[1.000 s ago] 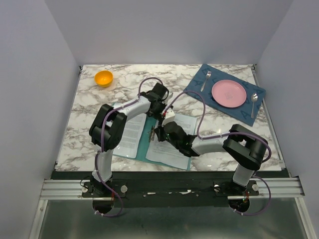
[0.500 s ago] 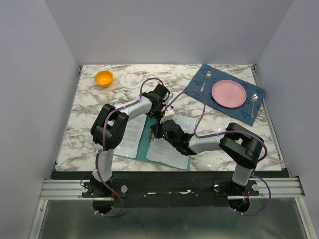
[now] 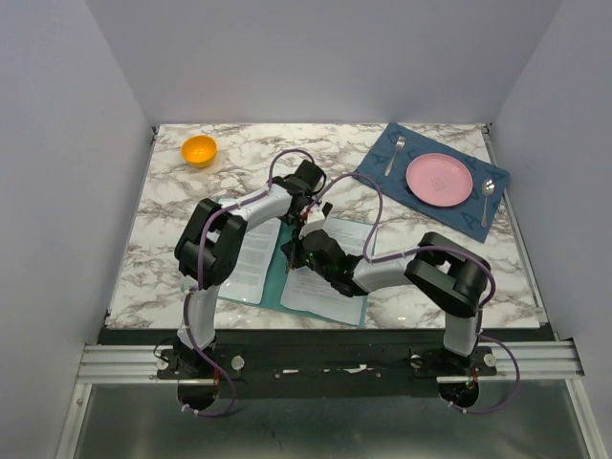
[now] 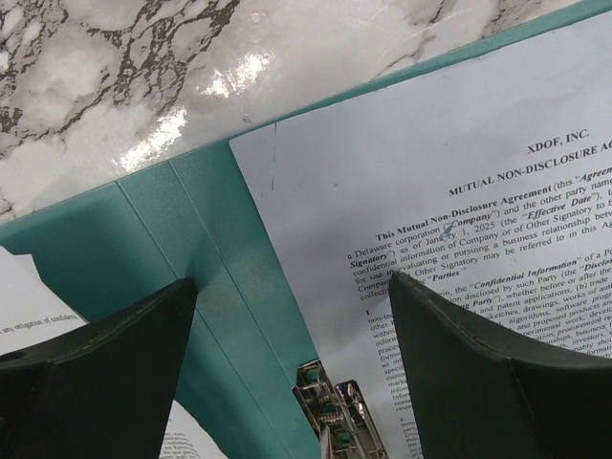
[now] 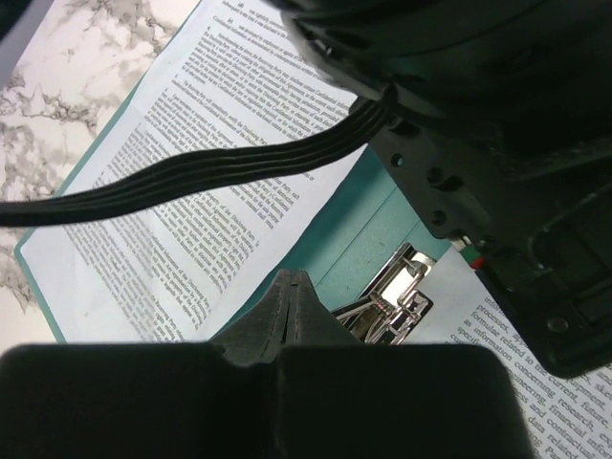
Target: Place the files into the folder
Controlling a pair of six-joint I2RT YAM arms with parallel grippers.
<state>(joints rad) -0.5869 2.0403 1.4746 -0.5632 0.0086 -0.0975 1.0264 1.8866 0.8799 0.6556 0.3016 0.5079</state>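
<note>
The teal folder lies open on the marble table. One printed sheet lies on its left half and another on its right half. A metal clip sits by the spine. My left gripper is open and empty, hovering over the spine near the folder's top edge, with the right sheet under one finger. My right gripper is shut with nothing between its fingers, and its tip is over the spine just beside the clip. The left sheet lies beyond the tip.
An orange bowl stands at the back left. A dark blue placemat holds a pink plate, a fork and a spoon at the back right. The left arm's wrist hangs close above my right gripper.
My right gripper has slid left and a little back along the folder toward the spine and the left gripper. The left arm has barely moved.
</note>
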